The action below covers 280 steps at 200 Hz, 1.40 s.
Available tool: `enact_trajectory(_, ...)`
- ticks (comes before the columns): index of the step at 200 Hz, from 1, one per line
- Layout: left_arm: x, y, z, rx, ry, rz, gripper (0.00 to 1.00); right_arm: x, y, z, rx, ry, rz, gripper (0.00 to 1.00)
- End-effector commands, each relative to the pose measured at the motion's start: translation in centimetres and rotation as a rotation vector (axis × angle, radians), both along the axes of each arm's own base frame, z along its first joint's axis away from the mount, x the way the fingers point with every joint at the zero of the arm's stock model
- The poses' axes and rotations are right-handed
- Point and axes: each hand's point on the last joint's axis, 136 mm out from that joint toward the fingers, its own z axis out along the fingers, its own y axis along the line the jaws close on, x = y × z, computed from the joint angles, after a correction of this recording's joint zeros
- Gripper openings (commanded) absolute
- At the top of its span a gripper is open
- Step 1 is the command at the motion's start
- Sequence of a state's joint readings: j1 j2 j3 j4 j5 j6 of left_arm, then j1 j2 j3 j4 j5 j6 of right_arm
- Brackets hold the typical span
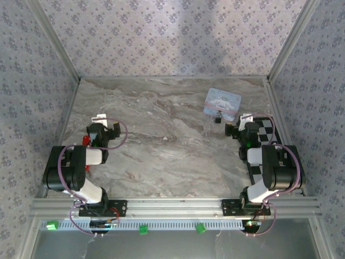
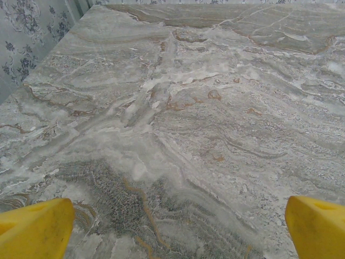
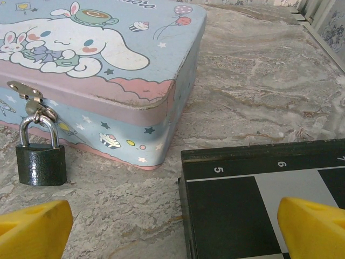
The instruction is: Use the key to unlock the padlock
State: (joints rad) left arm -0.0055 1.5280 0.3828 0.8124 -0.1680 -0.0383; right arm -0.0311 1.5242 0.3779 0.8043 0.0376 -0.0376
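From above, the marble-patterned desk carries a pale blue cartoon tin toward its far right. The padlock is a small dark speck against the tin's near edge. The right fingers sit just beside it, over the corner of a black-and-white checkered board. The left fingers sit well apart from all this, at the left side of the desk. From here I cannot tell how far either pair is spread.

In the left wrist view, the two yellow left fingers stand at opposite lower corners, spread wide with nothing between them but bare desk.

In the right wrist view, the right fingers are likewise spread wide and grip nothing. The padlock is ahead of the left-hand tip. It is upright, with its shackle closed through the metal hasp on the tin's front wall and its dark body down by the desk. The lid is down. The checkered board, marked 5 and 6 along its edge, lies near the tin's corner, apart from it, under the right-hand tip.
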Motion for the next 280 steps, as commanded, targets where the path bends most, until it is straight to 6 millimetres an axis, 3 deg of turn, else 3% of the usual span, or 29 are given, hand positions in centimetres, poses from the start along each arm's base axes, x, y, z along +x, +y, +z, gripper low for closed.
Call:
enact_trajectory(1,0.7,0.1,1.0,-0.014,-0.039,0.007,1.0,0.6,0.1,0.8,0.003,-0.027,-0.004,0.99)
enact_trajectory(40,0.7,0.4,1.3,0.001,-0.036,0.029,1.0,0.5,0.1,0.9,-0.001,-0.03,-0.007,0.99)
enact_trajectory(75,0.2,-0.6,3.9,0.057,-0.019,0.032,1.0,0.2,1.3,1.6,-0.027,-0.045,0.048,0.99)
enact_trajectory(102,-1.1,-1.0,6.7,0.02,-0.047,0.041,1.0,-0.4,0.8,3.4,-0.027,-0.038,0.007,0.99)
enact_trajectory(145,-2.7,-1.5,13.2,-0.137,-0.135,0.066,1.0,-1.2,3.8,10.1,0.067,-0.063,0.114,0.99)
enact_trajectory(163,-3.9,-0.5,15.0,-0.228,-0.133,0.164,1.0,-2.0,2.9,12.9,0.204,-0.045,0.003,0.99)
enact_trajectory(180,-5.4,1.3,16.4,-0.285,-0.087,0.31,1.0,-3.1,1.0,14.4,0.351,-0.001,-0.187,0.99)
enact_trajectory(206,-7.8,2.4,16.3,-0.41,0.042,0.447,1.0,-5.0,0.4,14.7,0.563,0.132,-0.288,0.99)
enact_trajectory(222,-9.1,2.3,15.6,-0.506,0.117,0.481,1.0,-5.1,1.1,15.1,0.65,0.156,-0.198,0.99)
enact_trajectory(238,-9.3,0.8,14.9,-0.56,0.191,0.364,1.0,-5.2,1.2,14.9,0.678,0.17,-0.164,0.99)
enact_trajectory(260,-9.7,-1.3,13.2,-0.647,0.274,0.232,1.0,-5.5,4.0,14.4,0.642,0.2,-0.068,0.99)
enact_trajectory(280,-10.2,-3.0,12.6,-0.717,0.343,0.123,1.0,-6.4,7.7,14.0,0.541,0.256,0.01,0.99)
